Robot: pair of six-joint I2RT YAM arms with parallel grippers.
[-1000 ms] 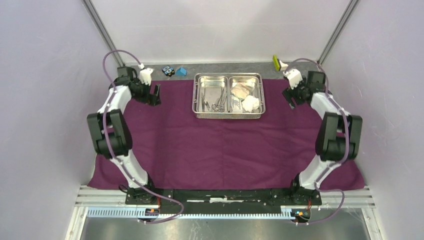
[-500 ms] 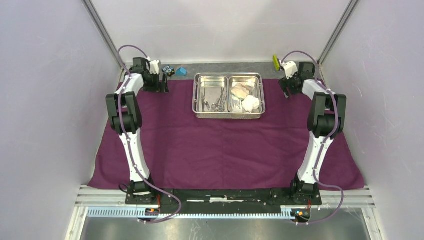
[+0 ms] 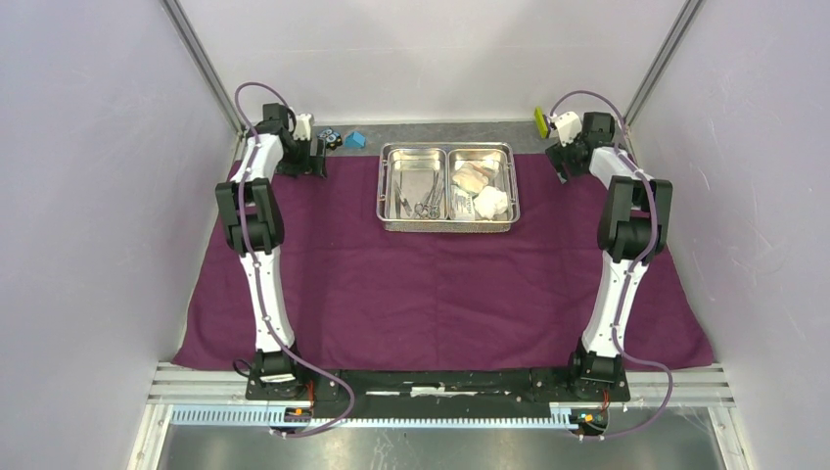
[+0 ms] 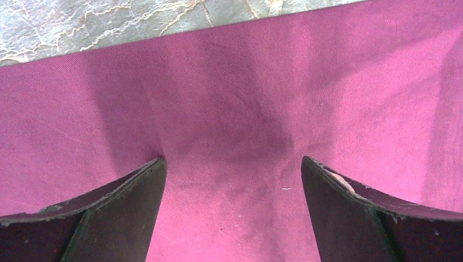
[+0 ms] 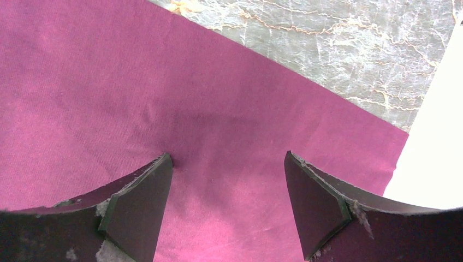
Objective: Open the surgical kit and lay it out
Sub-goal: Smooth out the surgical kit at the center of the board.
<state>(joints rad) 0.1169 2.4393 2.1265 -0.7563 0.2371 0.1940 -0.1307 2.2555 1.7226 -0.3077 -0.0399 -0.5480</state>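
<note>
- At the 11 o'clock corner of the large purple cloth wrap [image 3: 440, 284], my left gripper [image 4: 230, 164] stands with its fingers spread wide. Nothing lies between them but fabric.
- At the 1 o'clock corner, my right gripper [image 5: 228, 158] is likewise spread and holds nothing. Both sets of tips appear to rest on or just above the cloth; I cannot confirm contact.
- Location of kit: the shiny two-compartment steel tray [image 3: 382, 186] sits on the wrap at 12 o'clock, between my two hands and apart from each. Slim metal forceps [image 3: 428, 206] lie in its left compartment and white gauze wads [image 3: 489, 203] in its right.
- Assessment: the wrap reads as opened, and the step in hand is flattening its far corners.
- Finding: faint creases run toward my left fingertip, and the grey marbled tabletop [image 4: 109, 22] shows just beyond the hem at 12 o'clock.
- Recommendation: press lightly and draw each corner outward, left toward 10 o'clock and right toward 2 o'clock. Use equal effort on both sides so the tray is not dragged.
- Caution: the small blue block [image 3: 355, 140] lies near my left hand at 1 o'clock of it; keep any sweep away from that side.
</note>
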